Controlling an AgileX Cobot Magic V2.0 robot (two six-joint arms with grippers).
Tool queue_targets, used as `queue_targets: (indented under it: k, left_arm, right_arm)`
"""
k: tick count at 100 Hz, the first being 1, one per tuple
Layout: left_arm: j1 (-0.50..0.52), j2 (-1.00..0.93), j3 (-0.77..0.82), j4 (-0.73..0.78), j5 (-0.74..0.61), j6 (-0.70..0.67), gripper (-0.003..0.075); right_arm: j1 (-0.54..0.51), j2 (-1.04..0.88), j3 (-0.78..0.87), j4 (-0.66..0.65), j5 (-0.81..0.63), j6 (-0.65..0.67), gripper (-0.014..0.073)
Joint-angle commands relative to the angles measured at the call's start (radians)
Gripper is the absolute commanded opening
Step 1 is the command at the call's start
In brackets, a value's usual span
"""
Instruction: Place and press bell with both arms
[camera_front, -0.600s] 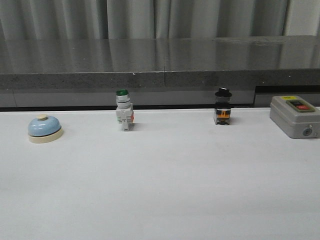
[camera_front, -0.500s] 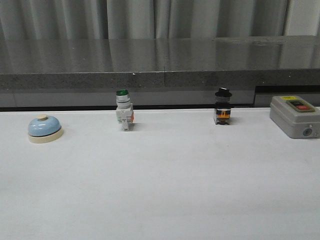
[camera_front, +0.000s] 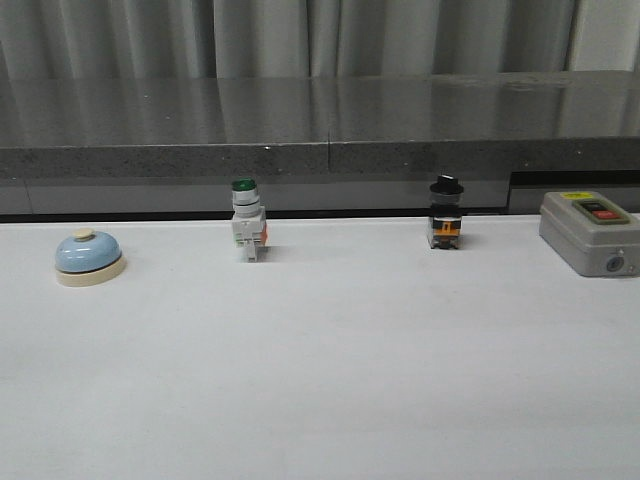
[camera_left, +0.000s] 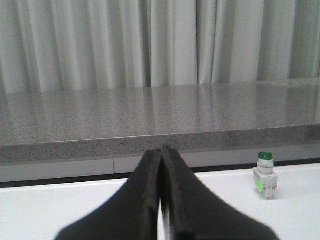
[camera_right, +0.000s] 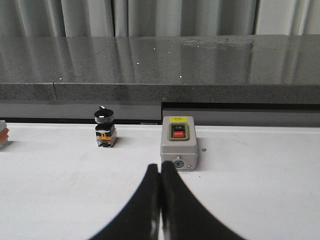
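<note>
The bell (camera_front: 89, 257), a light-blue dome on a cream base with a cream button, sits on the white table (camera_front: 320, 380) at the far left in the front view. Neither arm shows in the front view. In the left wrist view my left gripper (camera_left: 161, 149) is shut with nothing between its black fingers; the bell is out of that view. In the right wrist view my right gripper (camera_right: 160, 166) is shut and empty, pointing toward the grey switch box (camera_right: 179, 142).
A green-capped white pushbutton (camera_front: 247, 222) stands at the back left of centre, also the green-capped pushbutton (camera_left: 265, 176). A black-capped switch (camera_front: 446, 213) stands right of centre. The grey switch box (camera_front: 590, 233) sits far right. A dark stone ledge (camera_front: 320, 130) runs behind the table.
</note>
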Motion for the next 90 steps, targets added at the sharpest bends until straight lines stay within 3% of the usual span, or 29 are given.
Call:
queue_targets:
  k: [1,34,62,90]
  left_arm:
    - [0.002,-0.022,-0.003,-0.109,-0.066,-0.009,-0.0020]
    - [0.002,0.202,-0.338,-0.171,0.216,-0.009,-0.0020]
    - [0.002,0.575,-0.725,-0.069,0.569,-0.009,-0.0020]
    - [0.002,0.840,-0.866,-0.069,0.621,-0.009,-0.0020]
  right_arm:
    - [-0.006,-0.018,-0.014,0.000,-0.089,-0.002,-0.0060]
    - [-0.006,-0.018,-0.014,0.000,-0.089,-0.002,-0.0060]
    - [-0.006,-0.018,-0.014,0.000,-0.089,-0.002,-0.0060]
    - [-0.006,-0.018,-0.014,0.000,-0.089,-0.002,-0.0060]
